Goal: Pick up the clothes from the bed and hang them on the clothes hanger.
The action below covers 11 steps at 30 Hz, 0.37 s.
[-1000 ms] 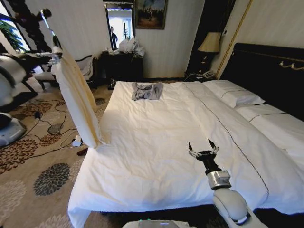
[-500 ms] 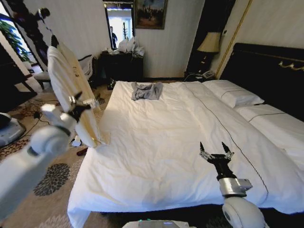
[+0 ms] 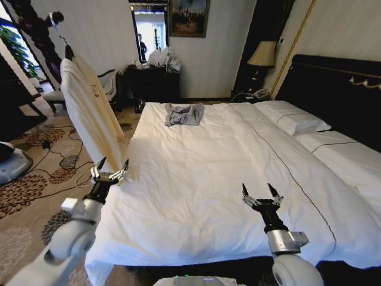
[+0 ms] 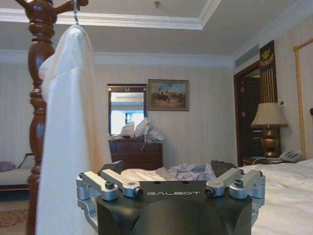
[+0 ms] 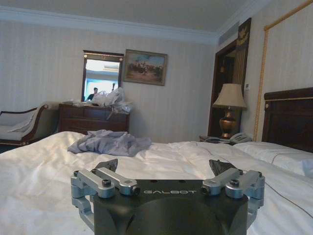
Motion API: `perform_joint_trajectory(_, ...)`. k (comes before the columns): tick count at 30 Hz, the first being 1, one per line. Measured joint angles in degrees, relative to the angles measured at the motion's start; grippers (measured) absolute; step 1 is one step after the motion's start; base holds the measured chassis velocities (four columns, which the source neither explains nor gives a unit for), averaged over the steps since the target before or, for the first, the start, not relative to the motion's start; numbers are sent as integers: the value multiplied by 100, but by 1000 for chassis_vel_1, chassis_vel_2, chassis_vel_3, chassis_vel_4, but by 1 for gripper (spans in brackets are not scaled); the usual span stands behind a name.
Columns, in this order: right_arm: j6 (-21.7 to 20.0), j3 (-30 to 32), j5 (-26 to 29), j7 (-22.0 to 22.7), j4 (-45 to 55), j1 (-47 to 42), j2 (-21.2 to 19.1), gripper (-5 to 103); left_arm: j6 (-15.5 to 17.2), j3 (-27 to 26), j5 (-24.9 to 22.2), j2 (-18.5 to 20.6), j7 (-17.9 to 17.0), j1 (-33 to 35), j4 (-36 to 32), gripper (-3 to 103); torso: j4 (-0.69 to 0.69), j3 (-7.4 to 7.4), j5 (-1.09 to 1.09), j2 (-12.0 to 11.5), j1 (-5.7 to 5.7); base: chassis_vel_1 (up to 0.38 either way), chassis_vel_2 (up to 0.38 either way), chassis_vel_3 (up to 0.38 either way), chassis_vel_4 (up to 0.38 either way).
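Clothes (image 3: pixel 89 113) hang on the clothes hanger (image 3: pixel 67 52) beside the bed (image 3: pixel 196 179), left hand (image 3: pixel 111 168) and right hand (image 3: pixel 260 195) both wide, empty.

Two garments: one cream shirt (image 3: pixel 89 113) hanging at ten o'clock, one grey garment (image 3: pixel 184 114) at twelve. Two pillows (image 3: pixel 293 116), one lamp (image 3: pixel 262 55).
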Motion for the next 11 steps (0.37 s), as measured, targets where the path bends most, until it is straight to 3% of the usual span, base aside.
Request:
perform_joint_trajectory(5,65,-100,-123,-47,-1,-67,16,100,-110,-77,242,-384,67,429,-41,100,1,0,-1,0,0,0,0,0,0)
perform_joint_trajectory(11,80,-141,-165,-65,-26,-75,-41,100,-226,-107,431,-451,136,770,-128,100,0,0,0,0,0,0,0,0,0)
